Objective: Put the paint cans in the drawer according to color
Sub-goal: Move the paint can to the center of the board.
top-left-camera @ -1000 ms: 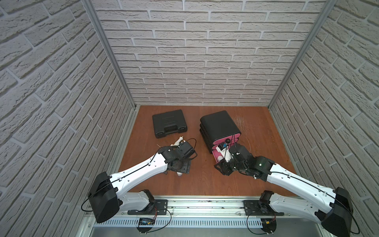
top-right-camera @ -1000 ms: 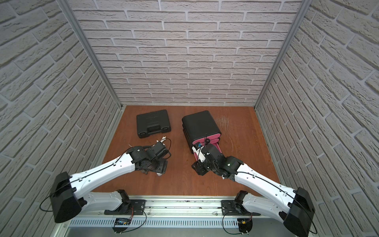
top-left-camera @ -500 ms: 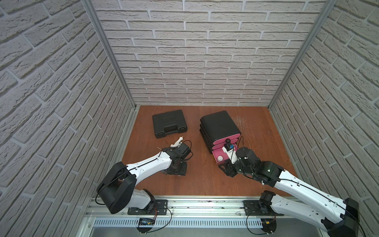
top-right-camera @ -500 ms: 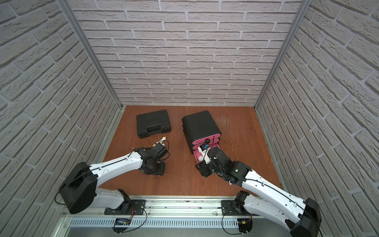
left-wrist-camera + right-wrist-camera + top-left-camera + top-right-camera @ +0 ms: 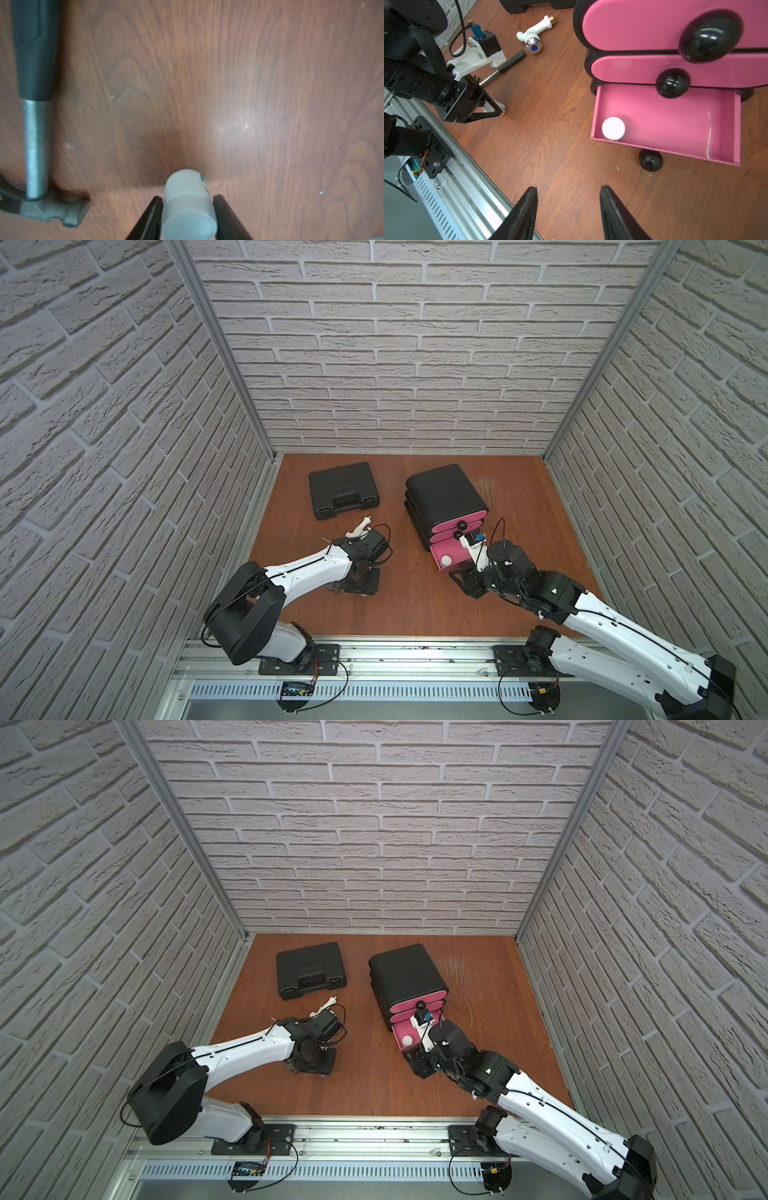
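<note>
My left gripper (image 5: 188, 199) points down at the table and is shut on a white paint can (image 5: 188, 205), its fingers against the can's two sides. The right wrist view shows that gripper (image 5: 488, 108) with the can (image 5: 491, 107) resting on the wood. The drawer (image 5: 444, 497) is a black chest with pink fronts. Its bottom drawer (image 5: 664, 116) is pulled out and holds one white-topped paint can (image 5: 613, 128), seen in both top views (image 5: 446, 560) (image 5: 407, 1040). My right gripper (image 5: 568, 189) hangs open over bare wood just in front of the open drawer. No other cans show.
A flat black tool case (image 5: 343, 493) lies at the back left. A white tap fitting (image 5: 535, 35) and a hammer (image 5: 35, 104) lie near my left gripper. The metal rail (image 5: 374, 655) runs along the front edge. Brick walls close three sides.
My left gripper has dropped to the table and closed on the white paint can. My right gripper has drawn back a little from the open drawer, still open.
</note>
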Robot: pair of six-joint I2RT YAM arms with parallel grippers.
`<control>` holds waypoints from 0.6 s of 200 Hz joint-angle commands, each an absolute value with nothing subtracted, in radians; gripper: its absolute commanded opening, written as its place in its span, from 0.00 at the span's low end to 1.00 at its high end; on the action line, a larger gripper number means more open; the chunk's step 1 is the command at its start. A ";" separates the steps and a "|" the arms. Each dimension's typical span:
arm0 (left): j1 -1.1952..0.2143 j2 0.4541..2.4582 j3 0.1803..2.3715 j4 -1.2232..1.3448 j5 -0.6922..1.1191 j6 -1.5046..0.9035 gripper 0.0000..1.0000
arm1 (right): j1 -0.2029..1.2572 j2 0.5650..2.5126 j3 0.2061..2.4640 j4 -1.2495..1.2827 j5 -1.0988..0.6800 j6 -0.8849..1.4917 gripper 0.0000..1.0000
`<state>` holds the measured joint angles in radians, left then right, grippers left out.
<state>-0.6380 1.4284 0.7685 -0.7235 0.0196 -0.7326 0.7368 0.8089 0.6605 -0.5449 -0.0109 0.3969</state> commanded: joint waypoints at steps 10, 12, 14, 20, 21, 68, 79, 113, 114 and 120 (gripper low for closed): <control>-0.641 1.419 0.786 -0.744 -0.003 -0.712 0.41 | 0.726 0.795 0.652 -0.545 -0.003 0.404 0.52; -0.641 1.420 0.788 -0.744 -0.003 -0.712 0.41 | 0.726 0.795 0.652 -0.545 -0.003 0.405 0.52; -0.641 1.420 0.788 -0.744 -0.003 -0.712 0.40 | 0.726 0.795 0.652 -0.547 -0.004 0.405 0.52; -0.644 1.421 0.792 -0.744 -0.006 -0.710 0.39 | 0.725 0.793 0.652 -0.549 -0.005 0.404 0.52; -0.645 1.421 0.793 -0.744 -0.008 -0.710 0.39 | 0.724 0.793 0.652 -0.550 -0.005 0.405 0.52; -0.771 1.467 0.905 -0.763 -0.055 -0.669 0.36 | 0.705 0.767 0.649 -0.586 0.021 0.420 0.52; -0.822 1.505 0.958 -0.764 -0.069 -0.650 0.36 | 0.697 0.771 0.652 -0.607 0.041 0.429 0.52; -0.958 1.679 1.162 -0.789 -0.092 -0.543 0.37 | 0.678 0.802 0.686 -0.682 0.082 0.440 0.51; -0.960 1.685 1.168 -0.791 -0.092 -0.540 0.37 | 0.678 0.802 0.686 -0.683 0.082 0.441 0.51; -0.979 1.720 1.204 -0.800 -0.091 -0.519 0.37 | 0.676 0.802 0.691 -0.691 0.086 0.442 0.51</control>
